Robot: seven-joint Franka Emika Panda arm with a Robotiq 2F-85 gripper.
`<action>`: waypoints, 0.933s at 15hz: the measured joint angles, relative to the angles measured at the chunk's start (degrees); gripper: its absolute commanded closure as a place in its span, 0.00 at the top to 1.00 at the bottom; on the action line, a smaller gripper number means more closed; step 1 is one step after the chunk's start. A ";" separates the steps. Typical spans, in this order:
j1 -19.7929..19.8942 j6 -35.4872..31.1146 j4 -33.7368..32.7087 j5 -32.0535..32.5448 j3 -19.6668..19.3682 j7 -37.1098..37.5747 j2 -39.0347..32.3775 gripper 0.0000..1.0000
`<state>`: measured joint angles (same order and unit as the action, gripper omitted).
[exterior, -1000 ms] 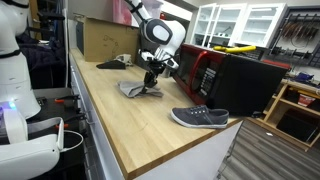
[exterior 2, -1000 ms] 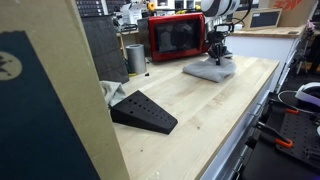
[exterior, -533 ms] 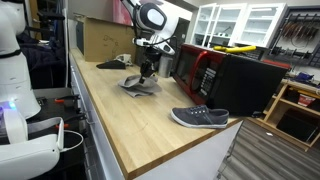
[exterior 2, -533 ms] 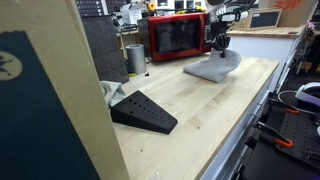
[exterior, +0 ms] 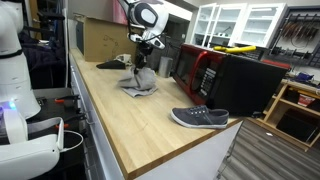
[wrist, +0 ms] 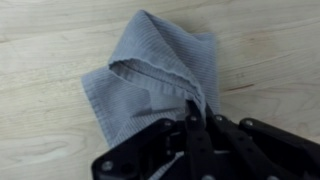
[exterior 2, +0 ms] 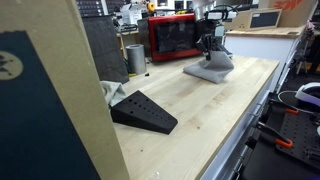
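Holds one fold of the grey cloth (wrist: 150, 80) pinched tight in the gripper (wrist: 190, 122), drawn up into a peak, lower edge resting on the wooden surface (exterior: 130, 130), near the red microwave (exterior 2: 177, 37), well apart from the shoe (exterior: 200, 117)

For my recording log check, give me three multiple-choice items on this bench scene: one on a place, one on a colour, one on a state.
1. Where does the shoe lie?
A on the bench
B on the floor
C inside a drawer
2. What colour is the microwave?
A white
B red
C blue
3. How does the pincer stand?
A open above the shoe
B shut on the cloth
C open beside the cloth
Answers: 1 A, it rests on the wood near the bench's end; 2 B, its casing shows red in both exterior views; 3 B, the wrist view shows it closed on a fold.
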<state>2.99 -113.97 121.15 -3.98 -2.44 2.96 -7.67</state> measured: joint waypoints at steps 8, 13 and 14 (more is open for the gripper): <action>-3.35 3.06 -0.74 -12.84 4.38 -0.03 1.47 0.01; -4.63 10.14 -1.53 -20.26 6.07 -0.75 1.46 0.30; -4.77 12.72 -1.83 -21.94 6.31 -1.29 1.43 0.32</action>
<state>-1.77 -101.25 119.32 -25.92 3.87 1.67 -6.24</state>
